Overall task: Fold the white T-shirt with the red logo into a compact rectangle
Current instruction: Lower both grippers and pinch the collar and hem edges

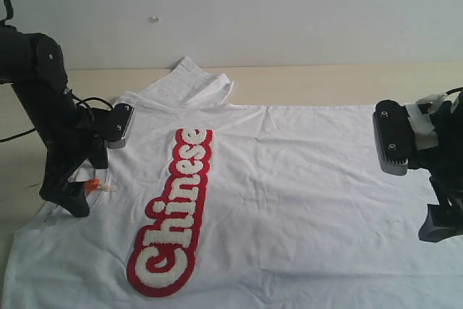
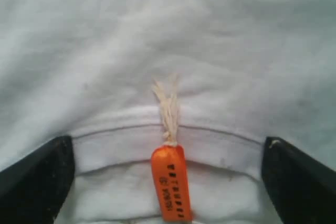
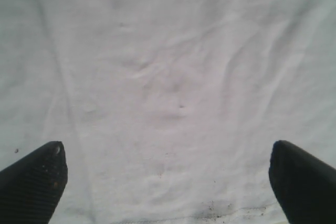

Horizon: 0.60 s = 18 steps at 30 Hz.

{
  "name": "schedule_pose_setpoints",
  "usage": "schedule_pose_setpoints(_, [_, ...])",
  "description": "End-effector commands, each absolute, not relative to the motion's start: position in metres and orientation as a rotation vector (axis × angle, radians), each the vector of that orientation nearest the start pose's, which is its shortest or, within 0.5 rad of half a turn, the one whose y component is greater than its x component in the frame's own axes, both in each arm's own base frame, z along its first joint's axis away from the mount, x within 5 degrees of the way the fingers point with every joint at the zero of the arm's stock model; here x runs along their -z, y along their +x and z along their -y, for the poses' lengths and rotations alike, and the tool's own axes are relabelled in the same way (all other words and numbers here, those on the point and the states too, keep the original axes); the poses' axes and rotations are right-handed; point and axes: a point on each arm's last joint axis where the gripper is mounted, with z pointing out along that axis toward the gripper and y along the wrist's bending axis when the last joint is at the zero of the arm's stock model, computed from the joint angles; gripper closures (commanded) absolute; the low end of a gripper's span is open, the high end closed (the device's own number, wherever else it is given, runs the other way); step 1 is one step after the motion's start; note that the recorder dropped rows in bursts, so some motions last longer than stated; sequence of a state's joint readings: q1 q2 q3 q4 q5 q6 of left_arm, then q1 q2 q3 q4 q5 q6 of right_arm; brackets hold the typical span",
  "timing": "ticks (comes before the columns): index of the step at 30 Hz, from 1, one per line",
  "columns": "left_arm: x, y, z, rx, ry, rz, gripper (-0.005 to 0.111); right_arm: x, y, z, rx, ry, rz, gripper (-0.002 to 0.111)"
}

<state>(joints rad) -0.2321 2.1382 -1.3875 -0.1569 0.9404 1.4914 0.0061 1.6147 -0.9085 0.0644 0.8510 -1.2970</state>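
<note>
— At six o'clock, nearest the camera, the white T-shirt (image 1: pixel 304 200) runs off the frame; it lies flat, chest up, over most of the bench (image 1: pixel 340 77). How will it handle?
— Light, soft and limp, I judge: with no stiffness it will sag and crease from any single pinch. The red logo (image 1: pixel 173 215), from seven o'clock up toward ten, looks thick and fuzzy, and would probably resist a fold across it.
— And the grippers?
— Left gripper (image 2: pixel 167 179) at nine o'clock, jaws spread wide, holding nothing, over the collar (image 2: pixel 220 145) with the orange tag (image 2: pixel 171 195) between them. Right gripper (image 3: pixel 168 182) at three o'clock, equally wide and empty, above plain cloth by what looks like the hem (image 3: pixel 220 214). Whether the left touches the cloth I cannot tell; the right does not.
— Where to take hold?
— Collar band and hem: stitched, doubled edges should give firmer purchase than single cloth.
— Farther off?
— At eleven o'clock one sleeve (image 1: pixel 195 85) lies folded over itself and wants smoothing
</note>
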Motion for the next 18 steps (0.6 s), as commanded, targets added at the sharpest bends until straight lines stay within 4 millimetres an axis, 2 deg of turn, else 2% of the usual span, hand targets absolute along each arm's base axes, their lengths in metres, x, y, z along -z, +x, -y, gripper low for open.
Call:
schedule_pose_setpoints(1, [-0.1030, 0.3804, 0.1015, -0.212, -2.281, 2.215, 0.014, -0.1858, 0.2807, -0.0056, 0.049, -1.778, -2.428, 0.003])
schedule_pose_setpoints(3, [-0.1032, 0.3782, 0.1016, -0.241, -2.234, 2.235, 0.014, -0.1857, 0.2803, -0.0056, 0.044, -1.771, -2.437, 0.003])
schedule_pose_setpoints(7, [-0.1043, 0.3725, 0.1048, -0.346, -2.029, 2.361, 0.014, -0.1856, 0.2795, -0.0058, 0.034, -1.774, -2.444, 0.003])
schedule_pose_setpoints(14, [-0.1032, 0.3747, 0.0998, -0.255, -2.055, 2.329, 0.014, -0.1856, 0.2818, -0.0056, 0.057, -1.766, -2.427, 0.003])
schedule_pose_setpoints(18, [-0.1048, 0.3747, 0.0982, -0.230, -1.992, 2.370, 0.014, -0.1862, 0.2853, -0.0055, 0.091, -1.741, -2.405, 0.003])
